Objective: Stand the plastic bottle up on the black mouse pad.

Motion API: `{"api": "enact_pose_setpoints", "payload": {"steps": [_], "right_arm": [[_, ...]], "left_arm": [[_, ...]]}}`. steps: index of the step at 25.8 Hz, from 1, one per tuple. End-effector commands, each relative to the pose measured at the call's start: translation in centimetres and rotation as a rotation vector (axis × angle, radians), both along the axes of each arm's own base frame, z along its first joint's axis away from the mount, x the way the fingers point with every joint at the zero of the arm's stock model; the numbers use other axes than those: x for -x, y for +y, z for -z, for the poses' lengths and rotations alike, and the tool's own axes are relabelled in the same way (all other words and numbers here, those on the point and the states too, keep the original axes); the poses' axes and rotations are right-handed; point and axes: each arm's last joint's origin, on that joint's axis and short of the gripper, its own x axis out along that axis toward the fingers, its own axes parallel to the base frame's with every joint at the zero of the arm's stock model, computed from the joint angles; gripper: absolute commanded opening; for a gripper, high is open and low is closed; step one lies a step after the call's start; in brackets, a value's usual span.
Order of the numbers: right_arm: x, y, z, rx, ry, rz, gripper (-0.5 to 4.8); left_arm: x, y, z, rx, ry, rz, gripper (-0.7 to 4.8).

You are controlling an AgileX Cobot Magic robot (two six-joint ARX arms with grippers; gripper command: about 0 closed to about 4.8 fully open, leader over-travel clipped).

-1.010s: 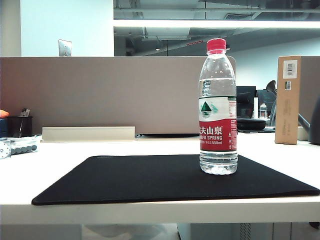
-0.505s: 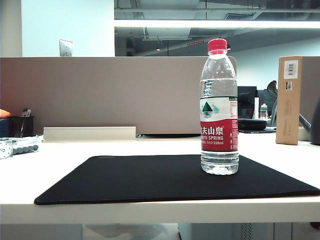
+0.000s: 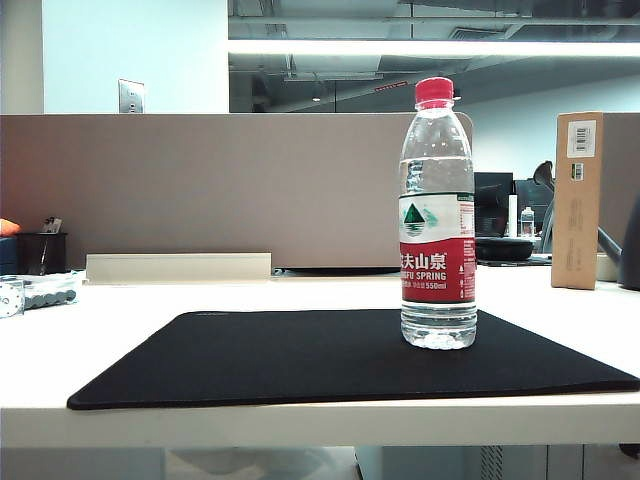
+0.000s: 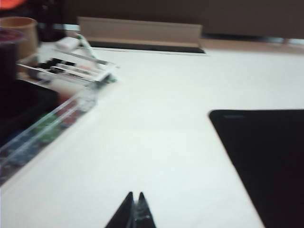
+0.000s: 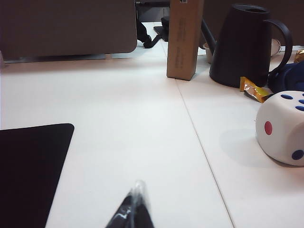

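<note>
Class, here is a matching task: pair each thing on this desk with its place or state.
Things:
1. clear ribbed plastic bottle with red cap
2. tall brown cardboard box
3. large white die with coloured dots
4. left tool

Places or states:
A. lying on the white table near a black jug
B. upright on the large matte black mouse pad
C. shut, over bare white table beside the pad
D. standing at the table's far right edge

Pairs: 1-B, 2-D, 3-A, 4-C
</note>
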Motion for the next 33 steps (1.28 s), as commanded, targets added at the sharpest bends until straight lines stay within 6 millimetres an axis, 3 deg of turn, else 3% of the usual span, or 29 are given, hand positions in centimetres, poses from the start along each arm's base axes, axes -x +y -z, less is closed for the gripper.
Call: {"api": "enact_pose_setpoints", "payload": {"steps": [1, 33], "right_arm": [[-0.03, 0.0, 0.03, -0.001, -0.008, 0.001, -0.01], [-0.03, -0.01, 0.03, -0.002, -0.008, 0.001, -0.01]], "left_arm": [[-0.18, -0.09, 0.3, -0.005, -0.029, 0.026, -0.01], [-0.22, -0.08, -0.3, -0.056, -0.094, 0.027, -0.01]]}}
